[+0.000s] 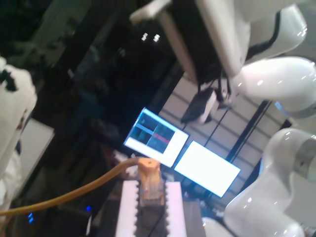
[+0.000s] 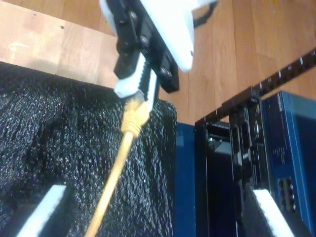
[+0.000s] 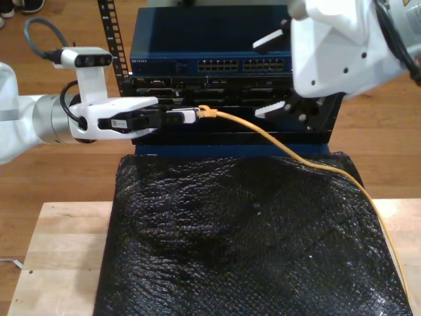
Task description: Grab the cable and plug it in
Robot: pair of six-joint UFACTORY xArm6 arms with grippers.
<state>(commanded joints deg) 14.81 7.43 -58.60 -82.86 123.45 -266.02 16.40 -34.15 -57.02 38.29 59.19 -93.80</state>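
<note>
You had a black textured foam mat (image 3: 243,230) spread over a pale wooden table (image 3: 59,250), with bare wood showing at both sides in the exterior view. Beyond the mat's far edge stood a rack of network gear: a blue switch (image 3: 223,62) with rows of ports on top, and darker black units (image 3: 217,99) stacked under it. A perforated black rack rail (image 3: 108,33) rose at the exterior view's left of the stack. The floor (image 3: 59,26) around it was brown wood planks. Two lit monitors (image 1: 182,150) glowed side by side in a dark room.
</note>
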